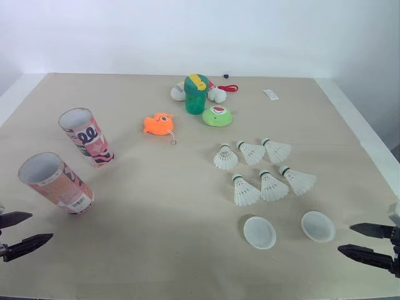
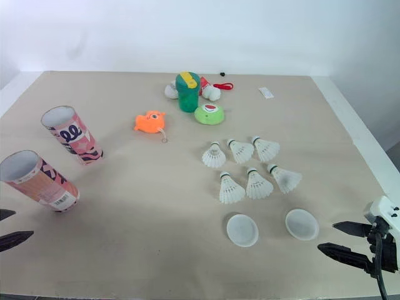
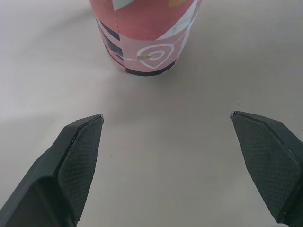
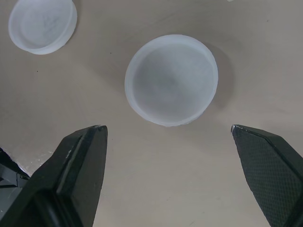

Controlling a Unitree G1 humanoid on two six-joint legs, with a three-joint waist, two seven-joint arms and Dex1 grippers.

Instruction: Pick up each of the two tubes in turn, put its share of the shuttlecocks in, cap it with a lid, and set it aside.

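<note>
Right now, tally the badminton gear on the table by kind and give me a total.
tubes: 2
shuttlecocks: 6
lids: 2
Total: 10

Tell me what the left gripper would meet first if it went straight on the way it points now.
Probably the base of the pink tube, likely the nearer of the two: it stands straight ahead of the open left gripper, with bare table between them.
</note>
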